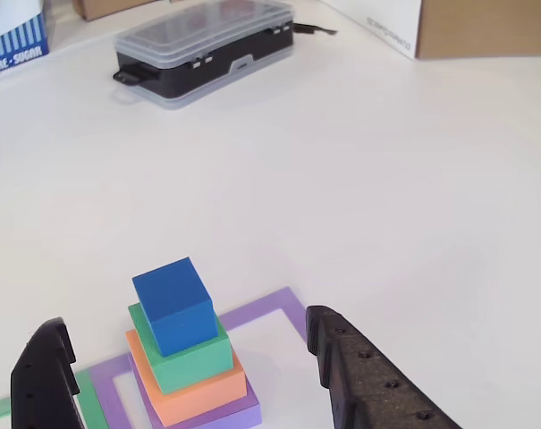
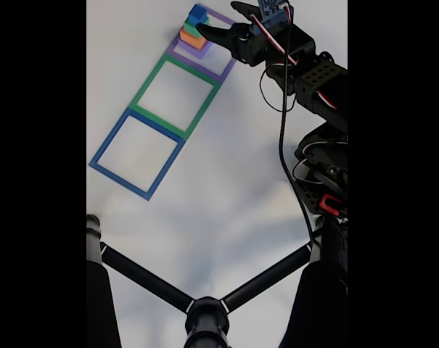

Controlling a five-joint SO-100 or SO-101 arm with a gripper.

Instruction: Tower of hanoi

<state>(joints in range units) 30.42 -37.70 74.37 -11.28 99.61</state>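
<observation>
In the other view the tool [image 1: 190,375] is released, its two black fingers [image 1: 368,380] spread wide at the near edge, one on each side of the tower of hanoi [image 1: 188,357] and touching nothing. The tower stands between them: purple at the bottom, then orange, green and the blue cube [image 1: 173,307] on top. It sits inside the purple frame [image 1: 274,308]. Beyond it the white counter [image 1: 342,179] is open up to the far edge, where a plastic case [image 1: 203,49] and a cardboard box [image 1: 480,27] stand. In the fixed view the green frame [image 2: 177,98] and the blue frame [image 2: 136,154] lie nearer, in one row.
</observation>
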